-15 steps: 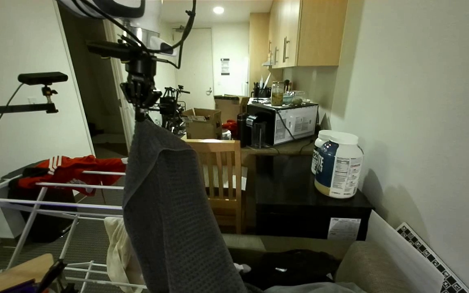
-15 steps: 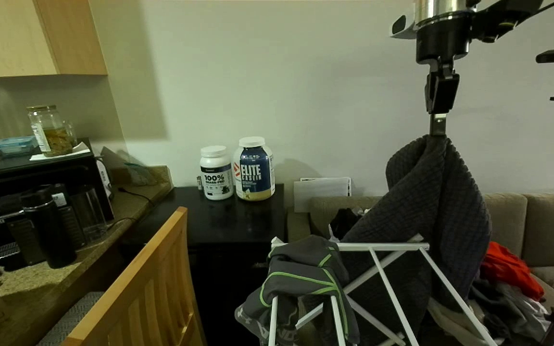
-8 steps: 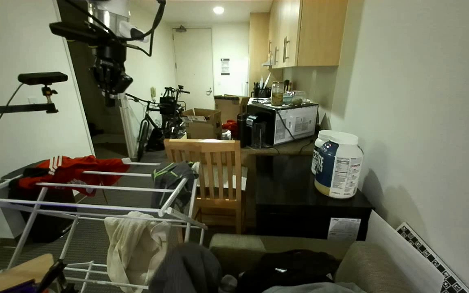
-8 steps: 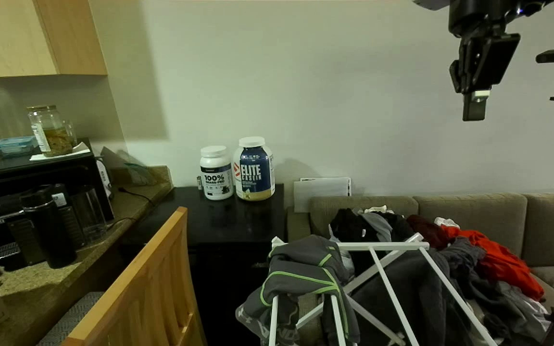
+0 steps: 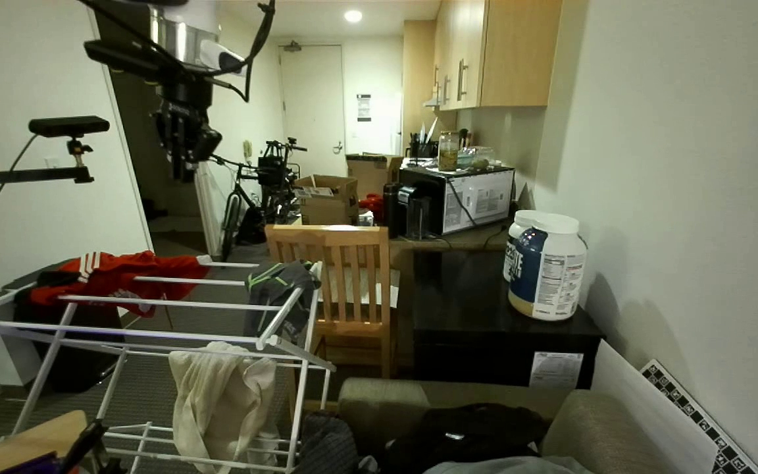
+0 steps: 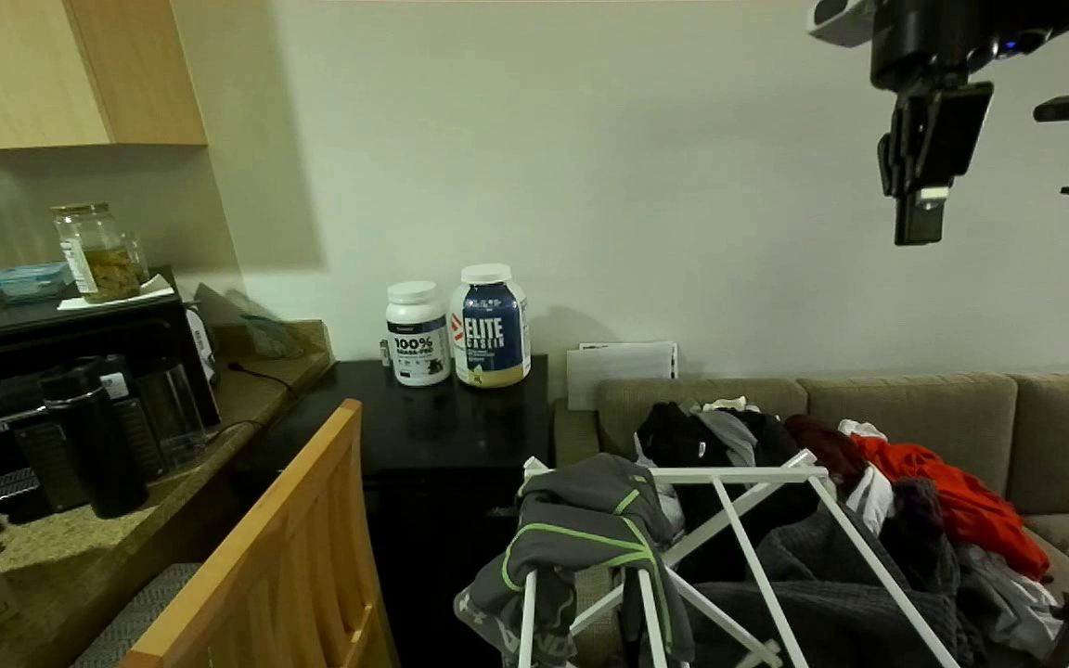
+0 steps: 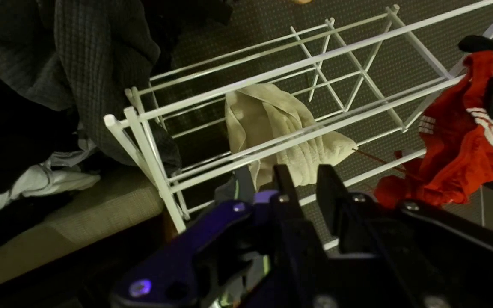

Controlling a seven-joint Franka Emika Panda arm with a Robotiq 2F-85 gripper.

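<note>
Firstly, one gripper [image 7: 305,183], jaws slightly apart, holding nothing, above a white drying rack [image 6: 683,476] bearing a cream cloth [image 7: 283,115] and a red garment [image 7: 452,167], draped to hang. Just beside the rack, a dark grey towel [image 7: 96,72], heaped limp since nothing holds it up; beyond, a blue-labelled tub [image 6: 492,332], upright on a black cabinet [image 6: 488,427].
</note>
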